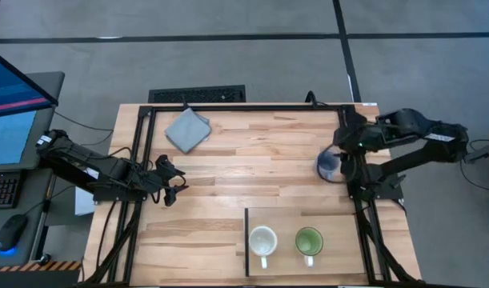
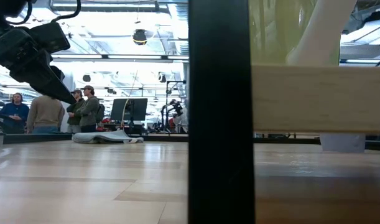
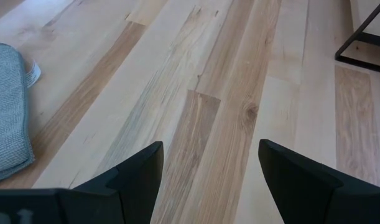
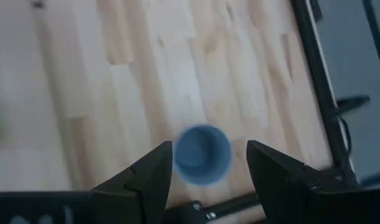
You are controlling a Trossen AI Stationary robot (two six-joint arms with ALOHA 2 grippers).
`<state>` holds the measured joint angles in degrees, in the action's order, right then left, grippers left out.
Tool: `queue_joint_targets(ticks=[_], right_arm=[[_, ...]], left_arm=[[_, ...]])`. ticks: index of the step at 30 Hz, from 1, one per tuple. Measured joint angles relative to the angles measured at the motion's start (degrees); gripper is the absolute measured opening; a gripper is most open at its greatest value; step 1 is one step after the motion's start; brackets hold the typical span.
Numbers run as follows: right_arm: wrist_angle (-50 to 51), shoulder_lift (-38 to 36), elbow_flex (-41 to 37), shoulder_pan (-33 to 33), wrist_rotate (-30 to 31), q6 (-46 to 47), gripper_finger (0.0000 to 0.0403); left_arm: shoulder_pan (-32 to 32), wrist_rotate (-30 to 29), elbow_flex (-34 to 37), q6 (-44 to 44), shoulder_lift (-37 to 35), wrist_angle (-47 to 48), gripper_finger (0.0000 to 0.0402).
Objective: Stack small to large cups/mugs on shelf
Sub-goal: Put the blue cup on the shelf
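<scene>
The blue-grey mug [image 1: 326,165] stands upright on the tabletop near the right edge, beyond the shelf. My right gripper [image 4: 208,149] hovers open above it; in the right wrist view the mug [image 4: 202,155] shows below and between the fingers, clear of both. The cream-white mug [image 1: 262,240] and the green mug [image 1: 309,240] stand side by side on the light-wood shelf [image 1: 340,256] at the near right. My left gripper [image 3: 208,168] waits open over bare wood at the table's left [image 1: 170,180].
A folded grey cloth [image 1: 187,130] lies at the far left of the table, and shows in the left wrist view [image 3: 6,118]. Black frame rails [image 1: 360,216] run along the table's edges. In the low view, people stand in the room behind [image 2: 46,112].
</scene>
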<state>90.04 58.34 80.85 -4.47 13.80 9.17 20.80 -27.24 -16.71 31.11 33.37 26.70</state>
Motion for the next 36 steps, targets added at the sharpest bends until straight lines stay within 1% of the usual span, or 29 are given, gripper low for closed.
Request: queue_joint_targets(ticks=[9,14,20,26,30,36], right_arm=[[-1.18,-6.02,-10.53,12.00,-0.67,-6.35,0.0230],[-5.10,-7.97,-15.69,17.82,-4.57,-11.20,0.0230],[-8.91,-7.73,-20.09,25.24,-8.96,-17.60,0.0230],[-13.62,-6.52,-23.80,33.06,-15.22,-23.61,0.0230],[-13.64,-4.69,-25.17,37.91,-15.43,-26.11,0.0230],[-15.22,-0.94,-25.28,42.91,-15.52,-27.26,0.0230]], left_arm=[[0.02,-0.03,0.00,0.00,0.00,0.00,0.0254],[0.00,-0.07,0.00,0.00,0.02,0.00,0.0254],[0.01,-0.11,0.00,0.00,0.01,0.01,0.0254],[0.00,-0.11,0.00,0.00,0.01,0.01,0.0254],[0.02,-0.11,0.00,0.00,0.00,0.00,0.0254],[0.00,-0.11,0.00,0.00,0.02,0.02,0.0254]])
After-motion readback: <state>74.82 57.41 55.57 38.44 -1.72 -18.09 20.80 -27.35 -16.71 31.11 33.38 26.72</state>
